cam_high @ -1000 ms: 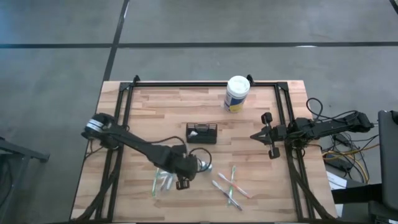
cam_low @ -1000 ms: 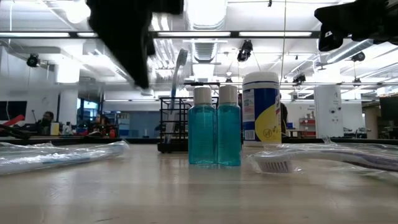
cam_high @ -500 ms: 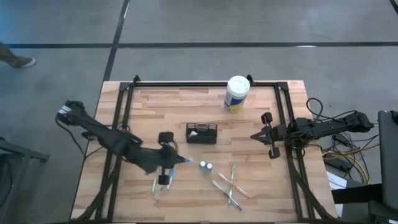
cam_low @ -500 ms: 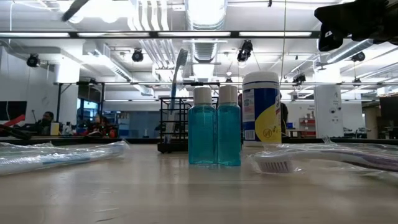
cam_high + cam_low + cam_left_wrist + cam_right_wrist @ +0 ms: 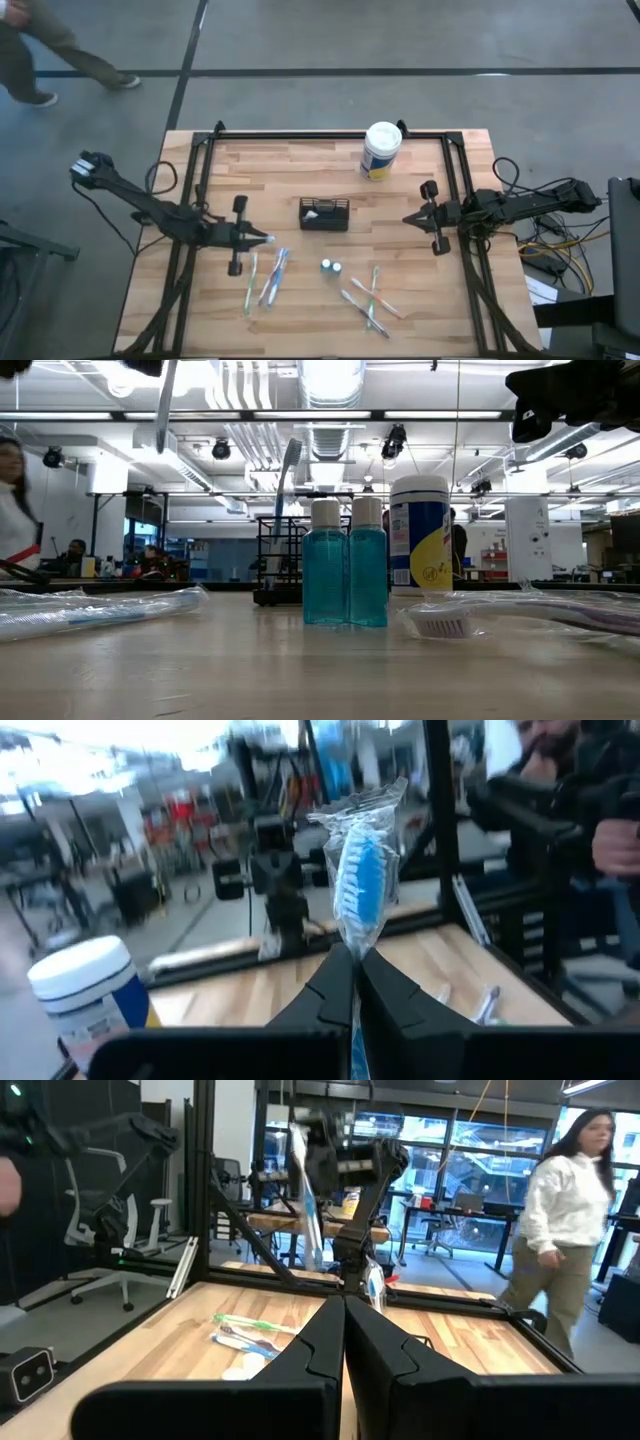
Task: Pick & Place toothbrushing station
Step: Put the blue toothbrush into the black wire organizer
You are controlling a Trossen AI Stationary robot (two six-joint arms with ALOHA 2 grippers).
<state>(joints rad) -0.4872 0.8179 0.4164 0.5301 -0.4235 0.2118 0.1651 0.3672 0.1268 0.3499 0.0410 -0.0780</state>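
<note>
Overhead, a pale butcher-block tabletop (image 5: 300, 180) framed by a black metal rail, set on grey concrete floor with dark seams; a person (image 5: 40, 45) walking past the far left corner. Beyond, at table height, an open workshop with bright ceiling strip lights, ducts and desks; a person in a white top (image 5: 565, 1230) seen from the right wrist view.

Near the table's middle, the toothbrushing station (image 5: 324, 214), a low black mesh caddy, long axis running across the table from side to side, open top facing up, a toothbrush standing upright in it in the low view. Well apart from the fingers of both arms, roughly between them.

Left gripper (image 5: 262, 239) raised over the left half, fingers (image 5: 335, 985) pinched tight on a wrapped blue toothbrush (image 5: 362, 880), brush head sticking out past the fingertips toward the caddy. Just below those fingertips, on the wood, more wrapped toothbrushes (image 5: 265, 282).

Right gripper (image 5: 408, 218) at the right rail, fingers (image 5: 325, 1335) pressed together on nothing, tips aimed at the caddy.

Further off: two teal bottles (image 5: 345, 565) with white caps, loose toothbrushes (image 5: 370, 300) beyond them, and a white canister (image 5: 381, 150) by the far rail.
</note>
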